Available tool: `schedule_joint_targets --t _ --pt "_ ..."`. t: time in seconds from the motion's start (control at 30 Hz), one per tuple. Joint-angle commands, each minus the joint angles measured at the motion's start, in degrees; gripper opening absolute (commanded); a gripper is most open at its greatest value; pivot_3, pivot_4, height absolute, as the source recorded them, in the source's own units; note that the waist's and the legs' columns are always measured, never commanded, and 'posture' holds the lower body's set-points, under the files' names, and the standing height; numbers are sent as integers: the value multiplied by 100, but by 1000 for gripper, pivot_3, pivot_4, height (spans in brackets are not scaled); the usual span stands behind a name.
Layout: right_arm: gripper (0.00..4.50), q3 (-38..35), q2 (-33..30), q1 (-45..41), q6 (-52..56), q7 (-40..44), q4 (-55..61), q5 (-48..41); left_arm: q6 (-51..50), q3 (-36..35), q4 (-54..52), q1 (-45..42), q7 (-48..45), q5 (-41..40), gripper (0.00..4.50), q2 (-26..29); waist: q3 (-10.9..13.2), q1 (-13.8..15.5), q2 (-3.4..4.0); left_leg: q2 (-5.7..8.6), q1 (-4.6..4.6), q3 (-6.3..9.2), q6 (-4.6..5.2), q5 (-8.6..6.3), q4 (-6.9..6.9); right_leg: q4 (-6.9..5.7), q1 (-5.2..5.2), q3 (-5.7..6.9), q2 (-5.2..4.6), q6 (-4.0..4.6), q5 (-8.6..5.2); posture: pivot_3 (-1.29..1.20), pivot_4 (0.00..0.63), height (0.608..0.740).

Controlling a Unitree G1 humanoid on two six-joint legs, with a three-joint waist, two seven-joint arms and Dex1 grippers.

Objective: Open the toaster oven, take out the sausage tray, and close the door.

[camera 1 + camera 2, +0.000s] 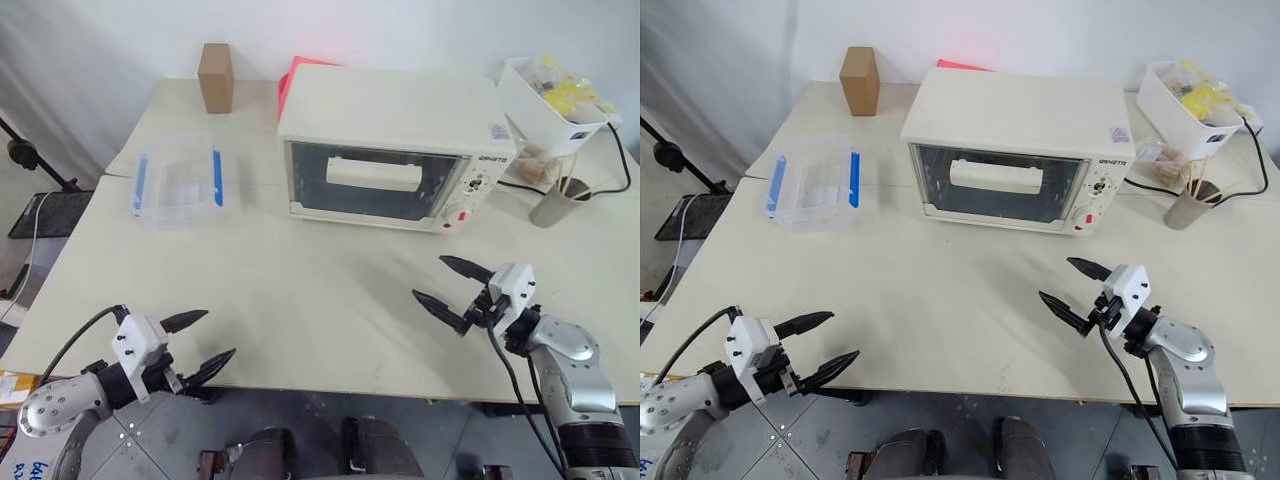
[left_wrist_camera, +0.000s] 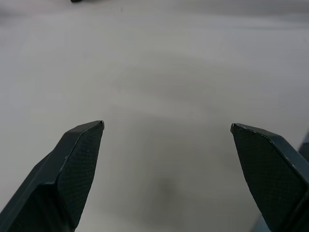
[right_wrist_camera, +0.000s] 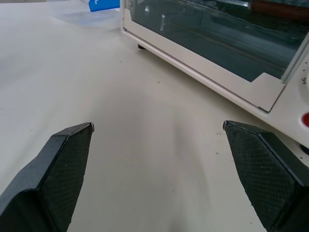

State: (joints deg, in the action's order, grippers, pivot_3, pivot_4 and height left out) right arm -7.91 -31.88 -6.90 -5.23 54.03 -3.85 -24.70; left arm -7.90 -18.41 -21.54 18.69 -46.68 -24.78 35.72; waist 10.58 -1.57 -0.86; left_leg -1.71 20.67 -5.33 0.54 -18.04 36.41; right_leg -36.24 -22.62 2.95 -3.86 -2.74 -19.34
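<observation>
The cream-white toaster oven (image 1: 392, 112) stands at the back middle of the table. Its glass door (image 1: 330, 192) is closed, and the white bar handle (image 1: 373, 175) runs across it. The sausage tray is hidden; I cannot make it out behind the glass. My right gripper (image 1: 428, 277) hovers open over the table in front of the oven's knob panel, pointing toward the oven, with nothing between its fingers. In the right wrist view the door's lower edge (image 3: 212, 79) lies ahead of the open gripper (image 3: 158, 124). My left gripper (image 1: 220, 332) is open and empty at the table's near left edge.
A clear plastic box with blue clips (image 1: 178, 182) sits left of the oven. A brown block (image 1: 215, 77) stands behind it. At the back right are a white bin (image 1: 530, 110) of items, a cup with sticks (image 1: 553, 203) and a black cable (image 1: 622, 150).
</observation>
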Motion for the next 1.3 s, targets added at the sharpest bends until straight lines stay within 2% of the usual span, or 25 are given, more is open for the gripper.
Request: schedule_joint_targets --t 0.03,0.17,0.3,0.43,0.6,0.7,0.83,1.17,1.3 --pt "4500 -30 63 -181 206 14 240 -207 84 32 -85 -179 119 35 4471 -51 0 -8 0 0 -1 0 1 1 0 -2 0 0 0 -1 0 0 150 740" --pt "4500 -3 130 -488 810 -75 561 -509 -198 -34 -149 -548 238 -307 4471 -115 0 -10 0 0 -7 -1 -1 7 1 -20 -1 0 0 -1 1 0 150 740" --pt "4500 16 168 -1279 1700 -398 750 -850 -811 -286 165 -1572 303 -1410 4471 -235 1 -4 1 2 -6 2 -6 20 9 -36 -2 0 0 -3 2 0 150 740" --pt "4500 -7 339 -1970 2160 -788 547 -872 -943 -147 670 -2421 365 -1551 4471 -426 1 -3 0 1 -7 6 -8 22 39 -62 0 4 0 -4 3 0 150 740" --pt "4500 -22 403 -2241 2160 -827 520 -771 -1147 -50 813 -2706 269 -1677 4471 -493 1 -7 0 1 17 4 -27 30 56 -64 -11 7 1 -8 5 0 150 740" --pt "4500 78 448 -2315 2059 -643 648 -806 -1255 31 833 -2720 218 -1705 4471 -526 1 -3 0 1 62 4 -21 28 71 -68 -38 10 1 -21 12 0 150 740" --pt "4500 252 393 -2102 1818 -132 942 -760 -1345 67 840 -2721 254 -1695 4471 -604 1 -2 0 2 62 1 -15 25 74 -66 -39 9 1 -24 14 0 150 740" --pt "4500 642 -130 -1202 -203 986 794 398 -1737 -43 1393 -3329 262 -1895 4471 -585 1 -4 0 2 57 -4 -20 29 78 -64 -39 6 3 -25 13 0 150 740" --pt "4500 745 -154 -974 -857 1107 562 701 -1495 231 2258 -4304 245 -1526 3632 -699 8 38 -12 1 54 2 -32 39 81 -65 -38 9 10 -24 13 0 150 740"
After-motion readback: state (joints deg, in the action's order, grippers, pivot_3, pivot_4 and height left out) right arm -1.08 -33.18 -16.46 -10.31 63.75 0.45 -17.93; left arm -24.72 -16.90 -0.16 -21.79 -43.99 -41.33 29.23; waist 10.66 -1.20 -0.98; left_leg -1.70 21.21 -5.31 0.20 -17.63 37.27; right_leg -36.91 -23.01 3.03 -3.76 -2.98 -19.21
